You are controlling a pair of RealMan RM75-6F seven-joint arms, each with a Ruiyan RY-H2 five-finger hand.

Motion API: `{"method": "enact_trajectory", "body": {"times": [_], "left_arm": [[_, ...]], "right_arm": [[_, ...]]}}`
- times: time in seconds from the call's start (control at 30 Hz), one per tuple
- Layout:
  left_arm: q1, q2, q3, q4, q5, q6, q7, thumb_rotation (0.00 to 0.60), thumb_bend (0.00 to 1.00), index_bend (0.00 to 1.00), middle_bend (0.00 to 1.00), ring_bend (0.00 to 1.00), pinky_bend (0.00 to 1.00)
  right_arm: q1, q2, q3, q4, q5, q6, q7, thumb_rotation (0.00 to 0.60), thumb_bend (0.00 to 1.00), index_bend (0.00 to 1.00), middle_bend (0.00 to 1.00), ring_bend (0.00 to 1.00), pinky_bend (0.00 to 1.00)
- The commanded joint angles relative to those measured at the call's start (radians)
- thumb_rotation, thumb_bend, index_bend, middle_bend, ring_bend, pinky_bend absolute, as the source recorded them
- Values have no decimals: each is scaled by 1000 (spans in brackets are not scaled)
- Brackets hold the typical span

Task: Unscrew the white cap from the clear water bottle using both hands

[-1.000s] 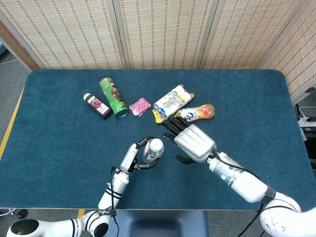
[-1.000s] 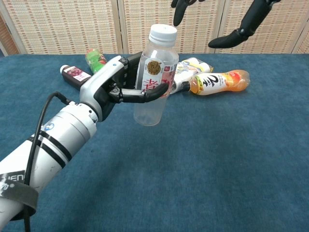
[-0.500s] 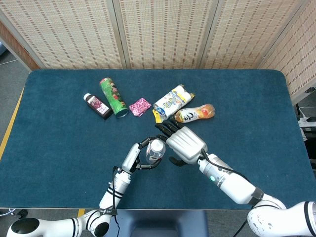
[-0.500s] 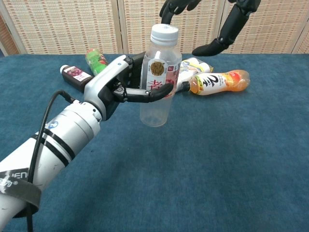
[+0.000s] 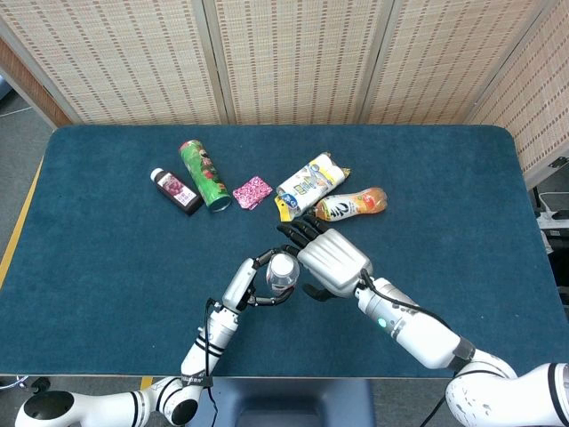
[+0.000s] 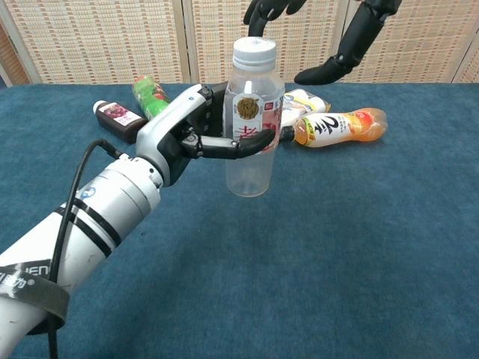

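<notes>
My left hand (image 6: 191, 134) (image 5: 252, 280) grips the clear water bottle (image 6: 253, 134) upright above the blue table, fingers wrapped around its red-and-white label. The white cap (image 6: 254, 51) (image 5: 283, 267) sits on top of the bottle. My right hand (image 5: 331, 258) (image 6: 329, 34) hovers open just above and to the right of the cap, fingers spread. One dark fingertip hangs just beyond the cap's far edge; contact cannot be told. In the chest view only the right hand's fingers show at the top edge.
On the table (image 5: 444, 178) behind the bottle lie an orange drink bottle (image 5: 354, 204), a yellow-white snack pack (image 5: 308, 181), a pink packet (image 5: 252, 191), a green can (image 5: 203, 173) and a small dark bottle (image 5: 174, 189).
The left hand has carried the bottle slightly right and nearer the right hand. The right hand has come in from the right and now hovers to the right of the cap.
</notes>
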Motion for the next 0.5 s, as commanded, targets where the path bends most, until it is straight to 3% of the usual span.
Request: {"method": "enact_trajectory", "body": {"times": [0.03, 0.5], "left_arm": [[-10, 17, 5, -11, -4, -27, -10, 600, 830, 695, 900, 607, 547], [-38, 48, 10, -22, -15, -89, -24, 600, 849, 697, 905, 613, 555]], "right_arm": [[6, 6, 0, -11, -3, 6, -1, 515, 325, 253, 0, 0, 0], [29, 7, -18, -47, -12, 32, -16, 515, 325, 256, 0, 0, 0]]}}
